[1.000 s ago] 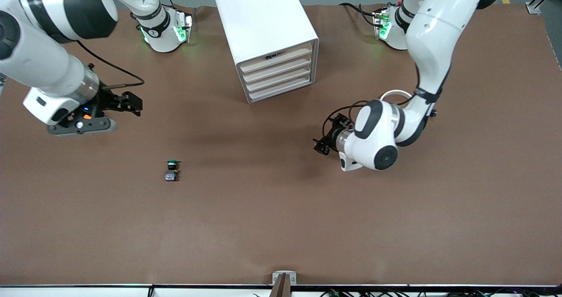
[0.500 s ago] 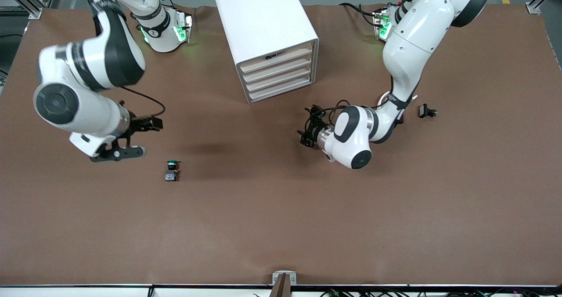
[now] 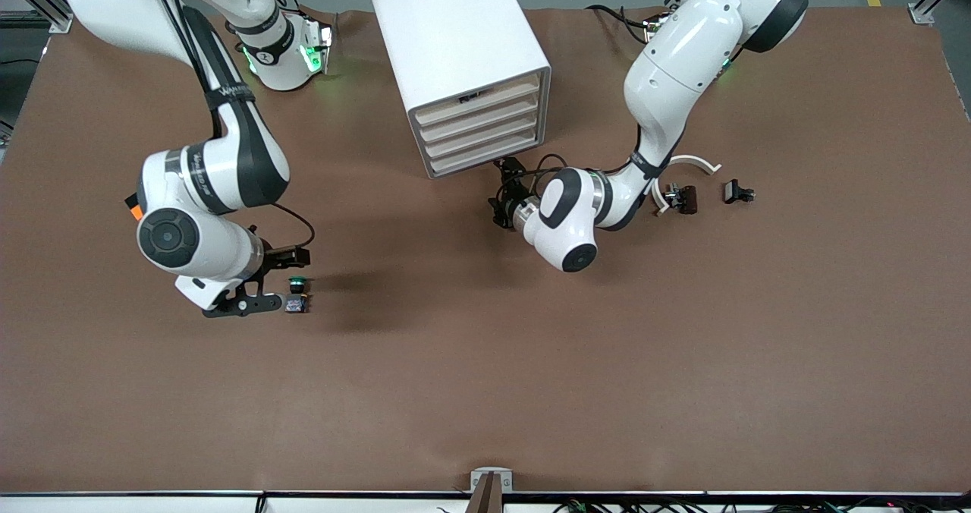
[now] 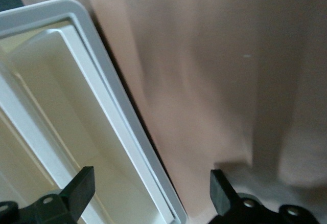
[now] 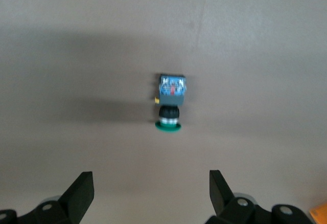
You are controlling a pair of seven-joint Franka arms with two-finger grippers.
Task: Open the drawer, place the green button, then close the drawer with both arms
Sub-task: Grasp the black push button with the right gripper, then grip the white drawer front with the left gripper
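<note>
- Front view, centre-left of frame: tiny push-button (image 3: 296, 295) with round green cap, black cylindrical body and dark bluish square base, lying on its side on the brown counter (image 3: 485, 391). Right arm's black two-finger claw (image 3: 277, 279) hovers well above it on the right arm's end.
- Front view, upper centre: boxy white plastic cabinet (image 3: 457, 65) with four cream slat-fronted drawers; lowest drawer (image 3: 485, 155) and the other three appear shut. Left arm's black claw (image 3: 504, 194) hangs low in front of that lowest drawer.
- Front view, centre-right: two small black clips (image 3: 709, 193), one with a white arc; not required.
- Left wrist view: fingers apart, white cabinet corner (image 4: 110, 116) in the left half of frame, between and ahead of the tips. Advice: line the tips up on the drawer's slat edge before pulling straight out.
- Right wrist view: fingers spread wide, button (image 5: 169, 105) at frame centre, clear of both tips. Advice: centre the claw on the black body, descend, and close across it, not on the cap.
</note>
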